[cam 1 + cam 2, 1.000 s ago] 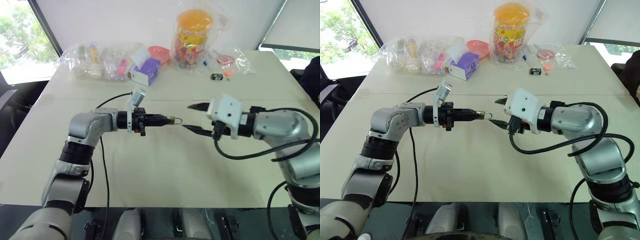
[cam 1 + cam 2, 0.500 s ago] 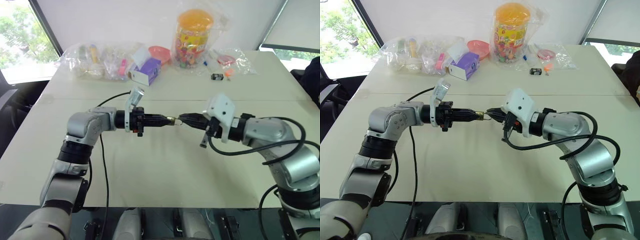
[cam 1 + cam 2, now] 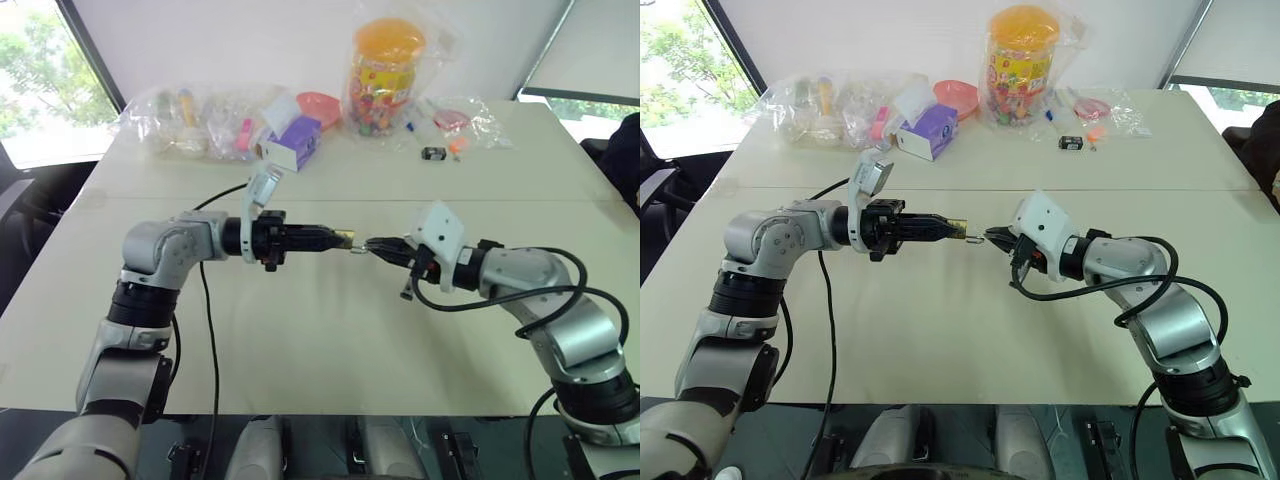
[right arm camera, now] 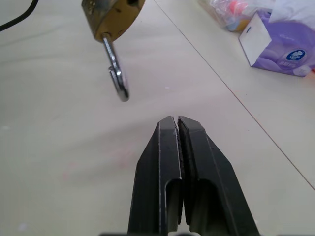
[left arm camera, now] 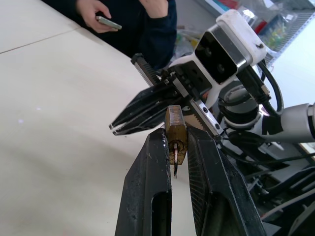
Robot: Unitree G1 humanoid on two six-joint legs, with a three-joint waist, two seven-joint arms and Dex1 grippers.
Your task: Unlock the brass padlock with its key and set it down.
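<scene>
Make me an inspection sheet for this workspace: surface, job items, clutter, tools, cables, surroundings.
Surface: pale table, bare in the near half.
Job's things: brass padlock held in the air, off the table; its silvery shackle points toward the right tool; a small metal piece sits in its keyhole, likely the key.
Clutter: along the far edge, candy jar in a bag, purple tissue box, plastic bags, small black gadget.
Tools: left tool clamped on the padlock's body; right tool shut, empty, just short of the shackle.
Cables: black cable along the left arm; looped cable on the right arm.
Surroundings: window; person holding a phone.
</scene>
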